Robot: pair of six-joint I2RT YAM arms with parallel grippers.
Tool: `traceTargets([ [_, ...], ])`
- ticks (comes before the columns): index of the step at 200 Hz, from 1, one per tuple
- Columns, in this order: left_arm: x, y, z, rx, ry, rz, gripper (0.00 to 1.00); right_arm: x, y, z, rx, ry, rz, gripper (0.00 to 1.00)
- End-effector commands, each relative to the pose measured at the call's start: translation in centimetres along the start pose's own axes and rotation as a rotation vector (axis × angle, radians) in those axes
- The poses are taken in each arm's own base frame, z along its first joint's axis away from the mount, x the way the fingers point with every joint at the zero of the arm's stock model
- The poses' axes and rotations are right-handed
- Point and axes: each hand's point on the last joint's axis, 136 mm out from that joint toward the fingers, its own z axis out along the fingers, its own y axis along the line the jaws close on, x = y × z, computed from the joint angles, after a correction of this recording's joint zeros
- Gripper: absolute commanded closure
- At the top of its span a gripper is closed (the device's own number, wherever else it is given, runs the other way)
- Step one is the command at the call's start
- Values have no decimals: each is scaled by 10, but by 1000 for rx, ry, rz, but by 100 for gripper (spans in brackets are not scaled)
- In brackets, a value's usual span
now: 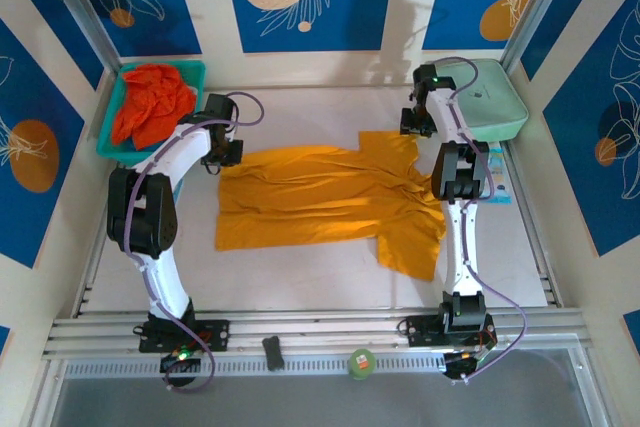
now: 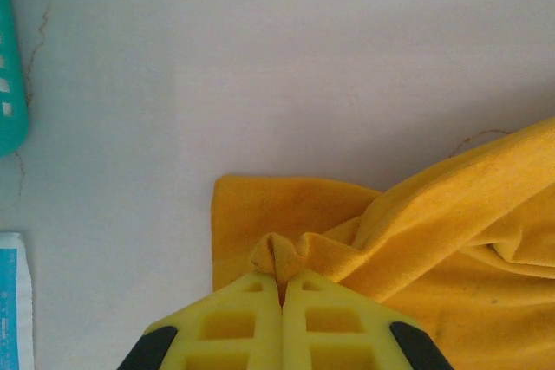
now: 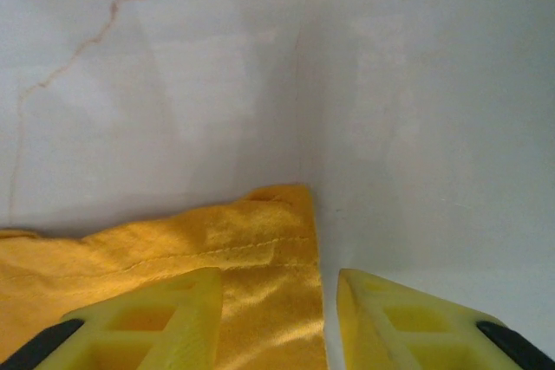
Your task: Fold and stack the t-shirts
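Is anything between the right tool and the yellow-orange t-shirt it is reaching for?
Nothing visible. The right tool stands open astride the yellow-orange t-shirt at its corner on the table; the left tool is shut on another edge.

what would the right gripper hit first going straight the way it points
Most likely the yellow-orange t-shirt corner between the open fingers of the right gripper, then the white table; depth is unclear.

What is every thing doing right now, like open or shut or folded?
yellow t-shirt: spread out, wrinkly, not folded
red t-shirt: crumpled up in the basket
left pincer: shut, pinching the yellow t-shirt's corner
right pincer: open over another corner
green case: looks shut
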Motion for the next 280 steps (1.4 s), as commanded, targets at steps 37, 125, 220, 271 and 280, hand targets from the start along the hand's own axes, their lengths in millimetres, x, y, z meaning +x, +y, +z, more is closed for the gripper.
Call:
traceTargets([
  [37,6,-8,13,22,23,5,100,21,1,35,-26,104,-6,73],
  [125,-3,-11,-10,52,-32,-19,100,0,9,-30,-42,-7,2,100],
  [220,-47,2,-233,134,-462,-33,100,32,9,-349,-130,-576,38,100],
  [271,-15,9,-353,225,-703,-30,100,121,10,-504,-232,-894,-7,100],
  [280,-6,10,-372,239,-743,-29,100,138,12,-527,-254,-942,-25,100],
])
